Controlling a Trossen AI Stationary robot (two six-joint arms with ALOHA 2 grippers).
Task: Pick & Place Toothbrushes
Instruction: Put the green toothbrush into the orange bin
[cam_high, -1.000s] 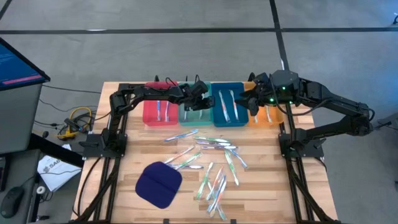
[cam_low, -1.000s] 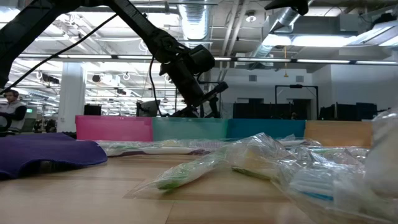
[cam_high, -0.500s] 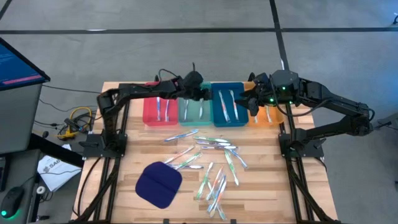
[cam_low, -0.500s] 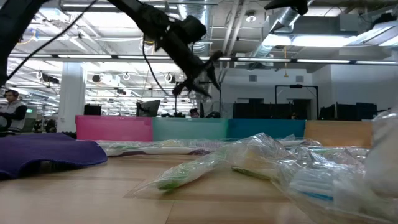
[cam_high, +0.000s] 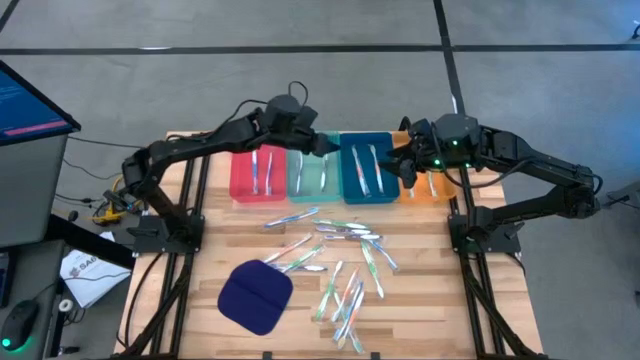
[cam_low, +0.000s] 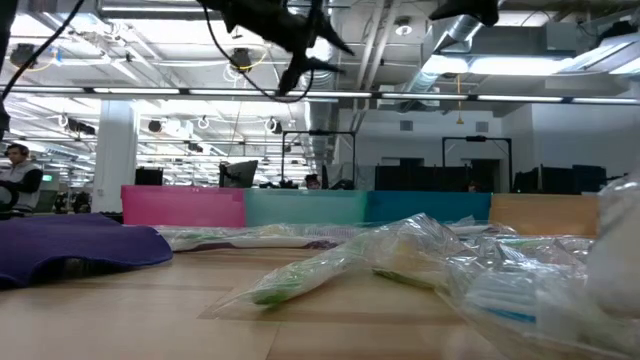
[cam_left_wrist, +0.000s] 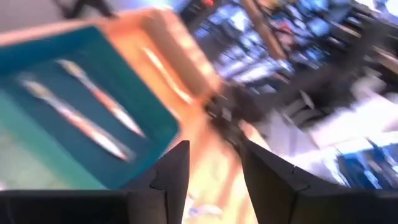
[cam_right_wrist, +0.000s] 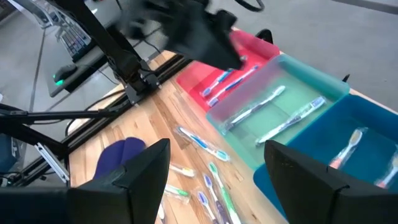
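Your left gripper (cam_high: 318, 143) hangs high over the red tray (cam_high: 257, 175) and teal tray (cam_high: 314, 172), fingers (cam_left_wrist: 171, 177) narrowly parted, holding nothing. Most toothbrushes (cam_high: 345, 285) lie loose on the worktop (cam_high: 420, 300) beside the dark blue pad (cam_high: 254, 296); some lie in the trays. Your right gripper (cam_high: 400, 160) waits partly open and empty over the blue tray (cam_high: 368, 172).

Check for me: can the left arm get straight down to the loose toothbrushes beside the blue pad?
Probably yes. The left gripper, empty and open, is raised above the trays, and nothing covers the loose toothbrushes near the blue pad; the right gripper waits over the orange tray.
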